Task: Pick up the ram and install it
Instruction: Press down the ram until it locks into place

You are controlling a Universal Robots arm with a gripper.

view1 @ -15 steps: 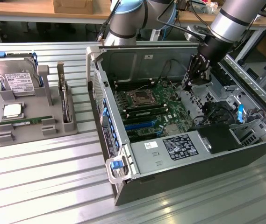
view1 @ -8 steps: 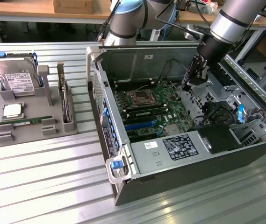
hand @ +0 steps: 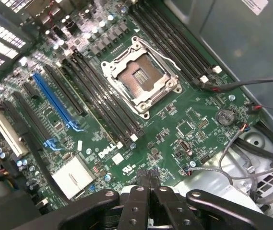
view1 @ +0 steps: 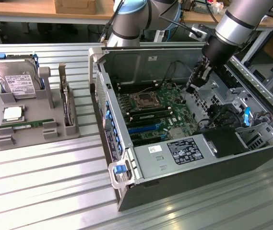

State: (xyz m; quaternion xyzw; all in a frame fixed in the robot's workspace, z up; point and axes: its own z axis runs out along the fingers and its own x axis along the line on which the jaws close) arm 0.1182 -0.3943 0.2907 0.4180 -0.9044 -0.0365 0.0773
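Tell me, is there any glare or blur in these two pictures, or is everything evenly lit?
Exterior view: soft ceiling light streaks the ribbed metal table with pale sheen, and the open computer case shades its own motherboard. Wrist view: the board is bright and crisp, the processor socket frame glints, while the gripper at the near edge looks dark and slightly soft.

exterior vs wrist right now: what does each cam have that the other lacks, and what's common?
Exterior alone: grey tray holding the hard drive, silver processor chip and a ram stick lying flat; power supply; arm.

Wrist alone: board detail, including the coin cell.

Both: shut gripper holding nothing over the motherboard, empty CPU socket.
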